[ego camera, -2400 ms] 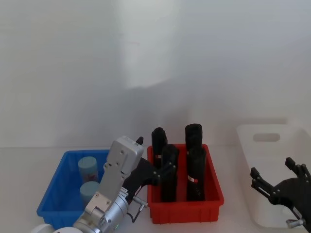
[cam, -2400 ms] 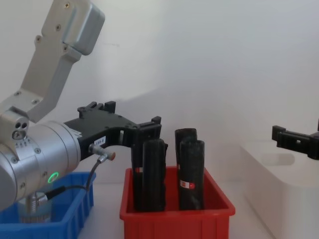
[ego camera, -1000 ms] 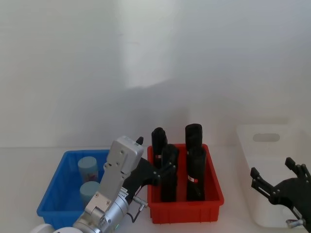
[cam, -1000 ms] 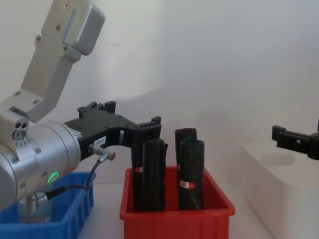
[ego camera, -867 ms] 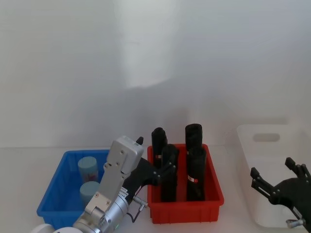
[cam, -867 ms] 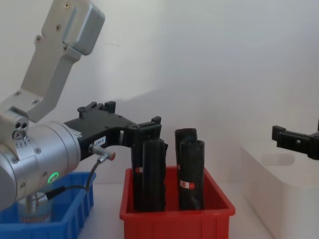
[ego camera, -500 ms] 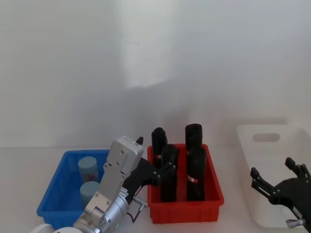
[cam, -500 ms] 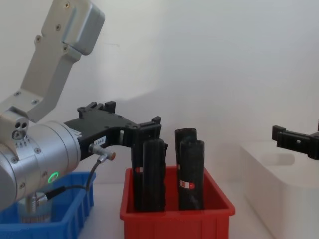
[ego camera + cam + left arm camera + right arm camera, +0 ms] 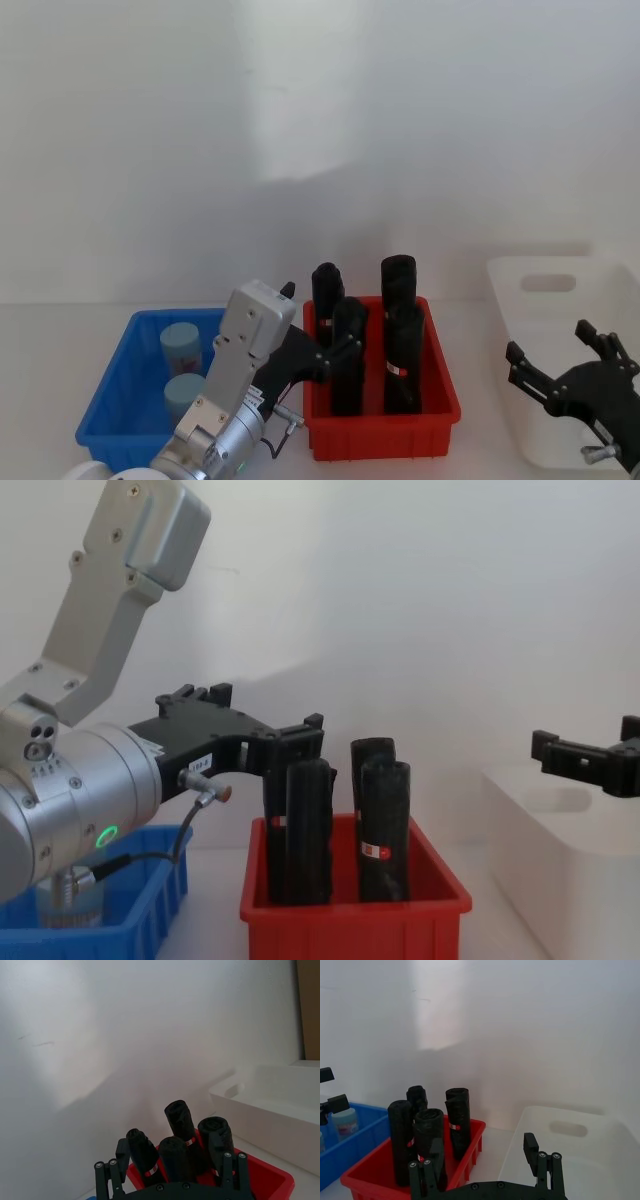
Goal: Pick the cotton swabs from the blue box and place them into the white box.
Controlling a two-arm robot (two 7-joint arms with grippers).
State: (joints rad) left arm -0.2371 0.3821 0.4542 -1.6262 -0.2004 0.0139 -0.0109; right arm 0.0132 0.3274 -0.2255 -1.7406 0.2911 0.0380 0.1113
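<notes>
Two jars of cotton swabs point(image 9: 181, 345) are seen standing in the blue box point(image 9: 108, 380), and none is gripped. The left gripper point(image 9: 320, 320), its fingers spread apart, is held above the border with the red bin point(image 9: 380, 441). It is best drawn back over one jar and lowered straight, one finger at each side of the cap. The black rolls point(image 9: 398, 285) nearby could be knocked. The right gripper point(image 9: 548, 342), also spread open, is held at the white box point(image 9: 540, 264).

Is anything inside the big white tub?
Empty where visible: the white box inside is bare; the cotton swabs sit in the blue box.
</notes>
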